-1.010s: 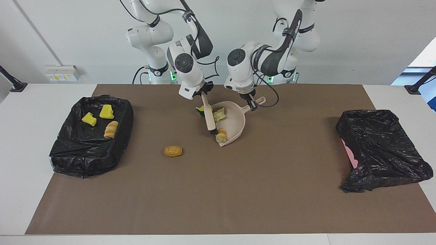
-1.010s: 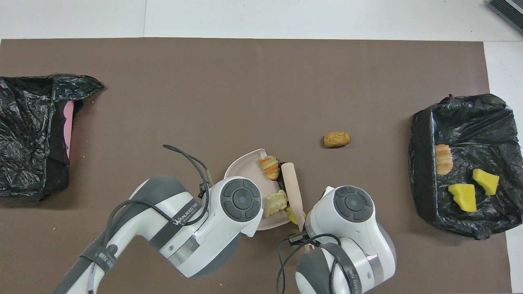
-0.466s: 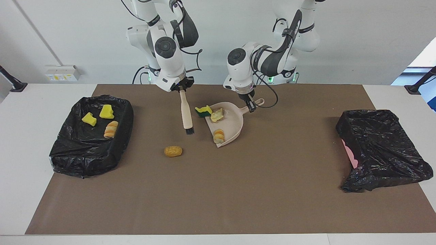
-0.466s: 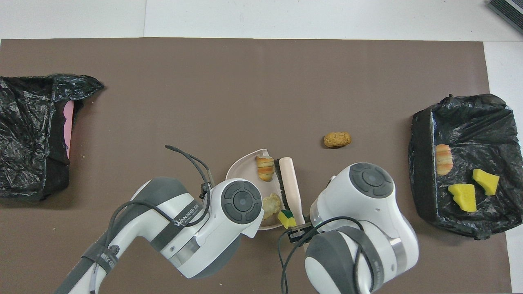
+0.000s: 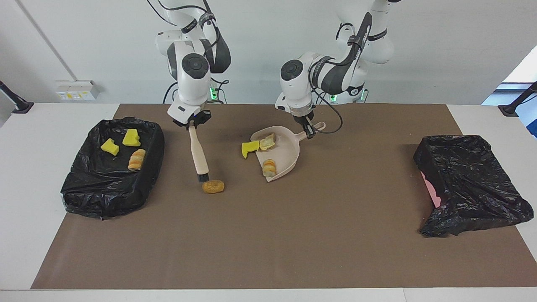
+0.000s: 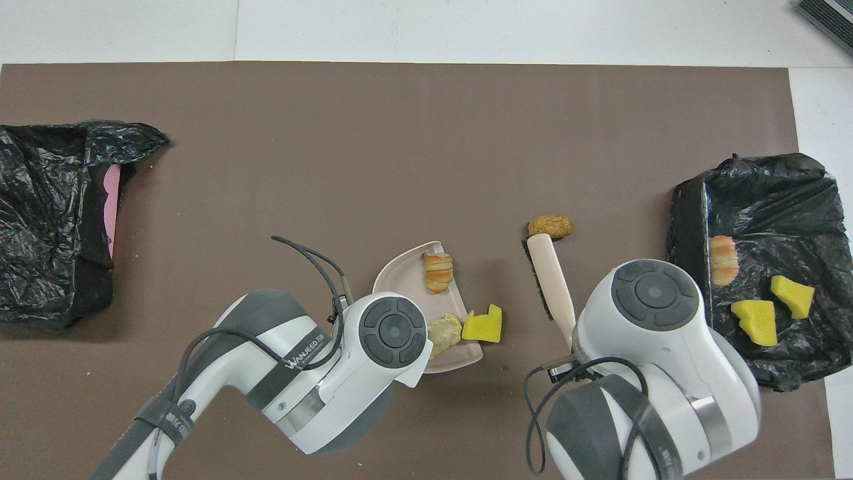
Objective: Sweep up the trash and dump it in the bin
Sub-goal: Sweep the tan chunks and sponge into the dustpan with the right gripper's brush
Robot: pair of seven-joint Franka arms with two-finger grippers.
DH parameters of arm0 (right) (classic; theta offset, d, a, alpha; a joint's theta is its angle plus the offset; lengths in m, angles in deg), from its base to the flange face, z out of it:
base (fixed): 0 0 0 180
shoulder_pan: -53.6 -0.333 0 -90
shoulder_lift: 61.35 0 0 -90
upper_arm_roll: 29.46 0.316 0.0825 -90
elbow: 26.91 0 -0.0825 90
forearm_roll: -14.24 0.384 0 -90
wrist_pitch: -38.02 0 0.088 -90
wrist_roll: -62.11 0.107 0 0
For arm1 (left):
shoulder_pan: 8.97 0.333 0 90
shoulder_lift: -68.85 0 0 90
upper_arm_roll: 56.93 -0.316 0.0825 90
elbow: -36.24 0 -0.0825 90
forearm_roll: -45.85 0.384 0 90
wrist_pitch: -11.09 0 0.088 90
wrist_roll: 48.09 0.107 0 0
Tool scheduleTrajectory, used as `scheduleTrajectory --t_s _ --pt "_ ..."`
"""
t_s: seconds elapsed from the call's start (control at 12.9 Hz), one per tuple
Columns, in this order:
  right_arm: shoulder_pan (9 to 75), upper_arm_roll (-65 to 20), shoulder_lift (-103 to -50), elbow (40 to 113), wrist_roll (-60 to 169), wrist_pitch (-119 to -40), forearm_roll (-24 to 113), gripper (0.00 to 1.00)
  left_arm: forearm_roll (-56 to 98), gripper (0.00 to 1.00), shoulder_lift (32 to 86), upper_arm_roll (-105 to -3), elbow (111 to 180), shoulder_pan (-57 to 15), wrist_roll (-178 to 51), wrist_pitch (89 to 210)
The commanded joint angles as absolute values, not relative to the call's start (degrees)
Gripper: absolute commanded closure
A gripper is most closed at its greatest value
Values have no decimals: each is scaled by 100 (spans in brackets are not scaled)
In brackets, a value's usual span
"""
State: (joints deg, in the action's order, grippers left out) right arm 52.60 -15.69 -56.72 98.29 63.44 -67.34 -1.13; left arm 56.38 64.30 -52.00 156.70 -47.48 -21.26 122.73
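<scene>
- Holding the dustpan (image 5: pixel 282 154) by its handle, the left gripper (image 5: pixel 309 131) is clenched on it near the middle of the brown mat (image 5: pixel 293 235), toward the mat's edge nearest the robots; the pan rests on the mat with its mouth turned toward the right arm's end.
- Inside the pan lie two pieces of trash: a pale crumbly lump (image 5: pixel 267 142) and a striped bread roll (image 5: pixel 269 167), both by the lip.
- Just outside the lip, touching or nearly touching it, a yellow sponge piece (image 5: pixel 250 148) lies on the mat, so it is not yet collected.
- Farther toward the right arm's end, the right gripper (image 5: pixel 192 123) is closed around the top of the brush (image 5: pixel 199 157), which hangs tilted with its dark bristles down.
- Those bristles sit just beside a brown bread lump (image 5: pixel 213 186), the loose piece lying farthest from the robots; whether they touch it I cannot tell.
- At the right arm's end of the mat, the black-lined bin (image 5: pixel 79 184) already holds two yellow sponge chunks (image 5: pixel 121 142) and one bread roll (image 5: pixel 136 160).
- At the left arm's end, a second black-bagged bin (image 5: pixel 470 184) shows no trash.
- By my reading, three pieces are dumped, two are in the pan, and two remain to be swept before the pan is emptied.
</scene>
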Motion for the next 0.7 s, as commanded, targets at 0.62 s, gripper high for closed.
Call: scheduleTrajectory --t_s 0.62 --pt "5141 -1452 -7023 9147 5834 -6587 1225 100 5701 100 6524 -5262 15823 -4791 -2085 12403"
